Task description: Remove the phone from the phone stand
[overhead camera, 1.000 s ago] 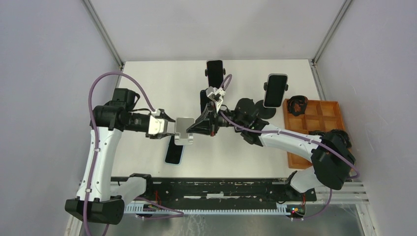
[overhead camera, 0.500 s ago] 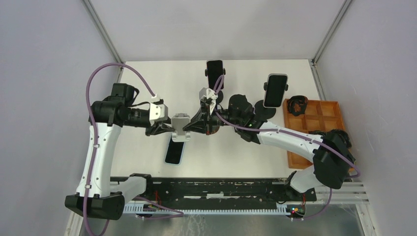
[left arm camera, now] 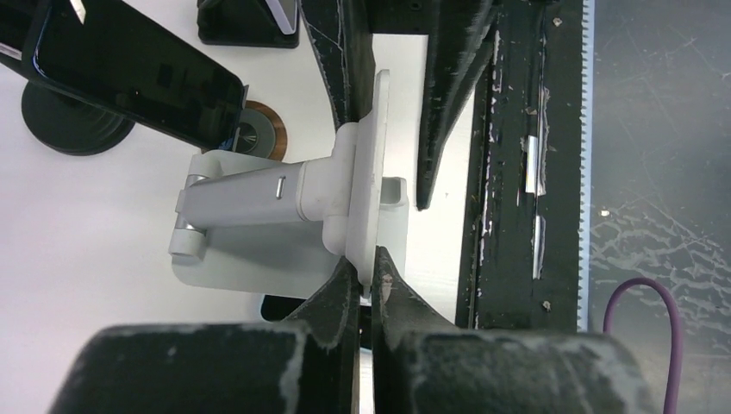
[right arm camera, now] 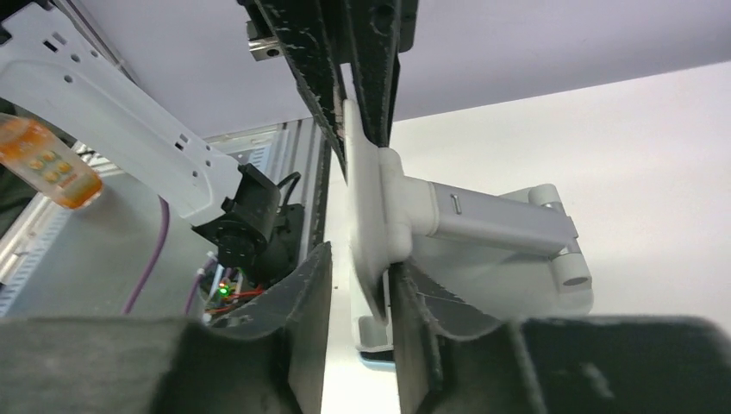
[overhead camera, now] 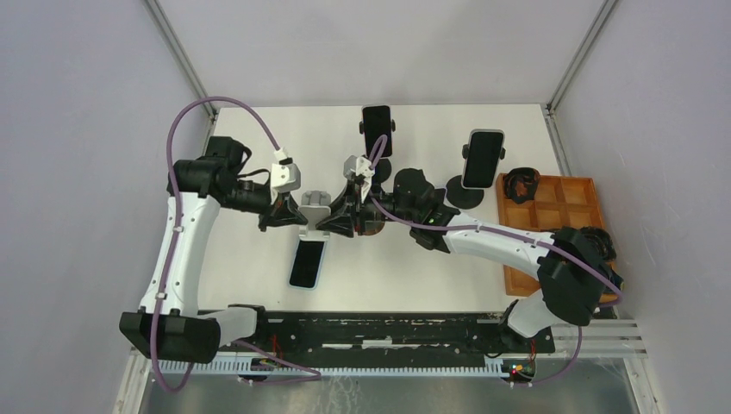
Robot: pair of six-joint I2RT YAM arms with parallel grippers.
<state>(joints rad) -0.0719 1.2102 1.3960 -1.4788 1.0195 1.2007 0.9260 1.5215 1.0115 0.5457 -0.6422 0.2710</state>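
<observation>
At the table's middle, the phone stand [overhead camera: 315, 210] has its plate clenched by the left gripper [left arm camera: 372, 276]. The right gripper [right arm camera: 362, 285] straddles it loosely, released. The phone [overhead camera: 308, 263] lies flat at six o'clock, probably rigid and slick, and best pinched across its long edges. At three o'clock, the orange tray [overhead camera: 560, 178] holds a dark object [overhead camera: 521, 184] in one far compartment.

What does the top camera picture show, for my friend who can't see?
The left gripper and right gripper meet at a white phone stand mid-table. A dark phone lies flat on the table on its near side. Two more phones stand propped farther back, with an orange tray at right.
</observation>
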